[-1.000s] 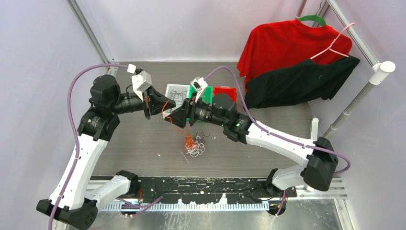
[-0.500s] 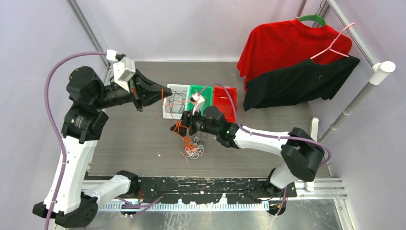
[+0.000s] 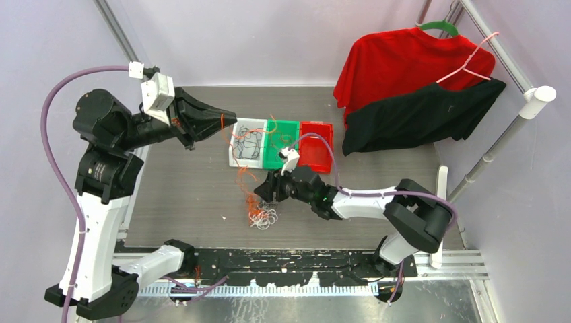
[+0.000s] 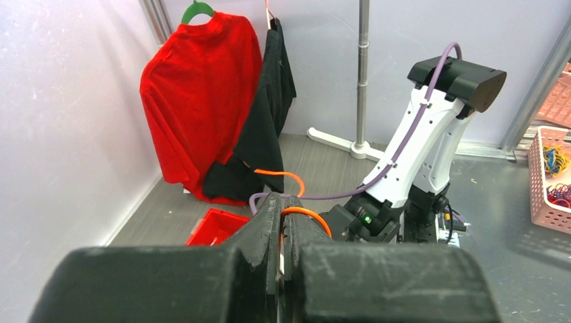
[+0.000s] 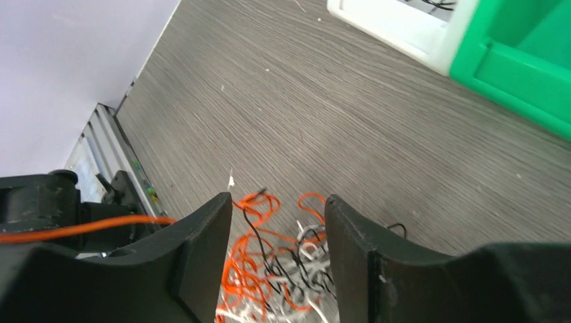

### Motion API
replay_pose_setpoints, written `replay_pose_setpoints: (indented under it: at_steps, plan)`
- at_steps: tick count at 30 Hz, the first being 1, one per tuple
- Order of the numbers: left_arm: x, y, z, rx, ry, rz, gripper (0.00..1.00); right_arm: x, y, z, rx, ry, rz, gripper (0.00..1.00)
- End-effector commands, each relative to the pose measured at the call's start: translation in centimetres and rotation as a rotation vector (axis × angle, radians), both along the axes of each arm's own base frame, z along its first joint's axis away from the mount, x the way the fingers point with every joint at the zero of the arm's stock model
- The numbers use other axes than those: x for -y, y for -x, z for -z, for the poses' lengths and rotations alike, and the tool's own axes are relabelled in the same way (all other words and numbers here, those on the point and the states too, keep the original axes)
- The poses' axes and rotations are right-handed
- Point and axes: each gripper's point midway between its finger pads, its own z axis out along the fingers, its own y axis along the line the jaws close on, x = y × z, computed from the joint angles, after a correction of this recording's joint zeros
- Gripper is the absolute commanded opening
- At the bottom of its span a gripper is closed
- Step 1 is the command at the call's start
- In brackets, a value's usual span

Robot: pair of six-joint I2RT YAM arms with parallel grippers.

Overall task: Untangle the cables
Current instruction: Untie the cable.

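No writing, label, brand mark, number or sign can be read in any of the three views.
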Motion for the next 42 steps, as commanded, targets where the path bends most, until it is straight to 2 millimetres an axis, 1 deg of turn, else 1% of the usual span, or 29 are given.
replay_pose_setpoints:
  at_steps: [1, 3, 5, 8, 10, 14, 16, 19, 21, 23, 25, 26, 27, 28, 31, 33, 35, 38, 40, 42]
  plan:
    - [-0.3, 0.4, -0.4, 0.065, 0.003, -0.015, 0.00, 1.6, -0.5, -6.1, 0.167, -0.096, 0.049, 0.62]
    - [-0.3, -0.1, 0.9, 0.051, -0.017, -0.025, 0.00, 2.6, -0.2, -8.4, 0.228, -0.100, 0.050, 0.67]
    - [-0.4, -0.3, 1.8, 0.049, -0.034, -0.037, 0.00, 3.2, 0.5, -11.4, 0.278, -0.144, 0.033, 0.69]
    - [-0.4, -0.7, 2.8, 0.045, -0.059, -0.047, 0.00, 3.1, 2.4, -14.3, 0.308, -0.201, -0.055, 0.70]
    - [-0.5, -0.9, 3.1, 0.053, -0.067, -0.055, 0.00, 2.8, 3.7, -15.3, 0.302, -0.237, -0.118, 0.70]
    - [-0.7, -1.6, 4.0, 0.061, -0.087, -0.083, 0.00, 2.2, 5.9, -15.9, 0.289, -0.277, -0.234, 0.69]
    - [-0.7, -1.9, 4.3, 0.059, -0.097, -0.093, 0.00, 1.7, 6.4, -15.8, 0.285, -0.278, -0.270, 0.69]
    - [-0.8, -1.8, 4.4, 0.064, -0.101, -0.094, 0.00, 0.7, 6.4, -15.4, 0.273, -0.262, -0.299, 0.69]
    - [-0.8, -1.7, 4.3, 0.068, -0.102, -0.096, 0.00, -0.2, 6.5, -14.7, 0.254, -0.249, -0.327, 0.69]
    - [-0.9, -1.7, 4.4, 0.071, -0.108, -0.097, 0.00, -1.1, 6.3, -13.7, 0.229, -0.225, -0.337, 0.67]
    - [-0.9, -1.7, 4.4, 0.077, -0.114, -0.101, 0.00, -1.7, 6.2, -12.8, 0.207, -0.218, -0.341, 0.62]
    - [-1.0, -1.7, 4.5, 0.080, -0.118, -0.104, 0.00, -1.8, 5.9, -12.5, 0.199, -0.218, -0.329, 0.58]
    - [-1.1, -1.7, 4.6, 0.082, -0.121, -0.106, 0.00, -1.8, 5.6, -12.2, 0.192, -0.209, -0.310, 0.52]
    - [-1.1, -1.6, 4.6, 0.086, -0.126, -0.108, 0.00, -1.6, 5.3, -11.8, 0.188, -0.196, -0.294, 0.43]
    - [-1.4, -1.6, 4.9, 0.104, -0.147, -0.121, 0.00, -0.4, 4.7, -11.4, 0.204, -0.170, -0.230, 0.19]
    - [-1.7, -1.8, 5.3, 0.117, -0.171, -0.140, 0.00, 0.9, 4.2, -11.0, 0.216, -0.140, -0.169, 0.09]
    - [-2.2, -2.1, 5.9, 0.128, -0.201, -0.174, 0.00, 2.6, 4.1, -10.2, 0.224, -0.103, -0.126, 0.04]
    - [-3.3, -3.2, 6.1, 0.170, -0.237, -0.266, 0.00, 4.9, 4.2, -8.7, 0.218, -0.067, -0.073, 0.02]
    - [-4.2, -4.0, 5.7, 0.204, -0.242, -0.341, 0.00, 6.2, 4.3, -7.2, 0.202, -0.023, -0.048, 0.01]
    - [-5.1, -4.8, 4.8, 0.243, -0.230, -0.419, 0.00, 7.0, 4.6, -6.1, 0.183, -0.005, -0.033, 0.01]
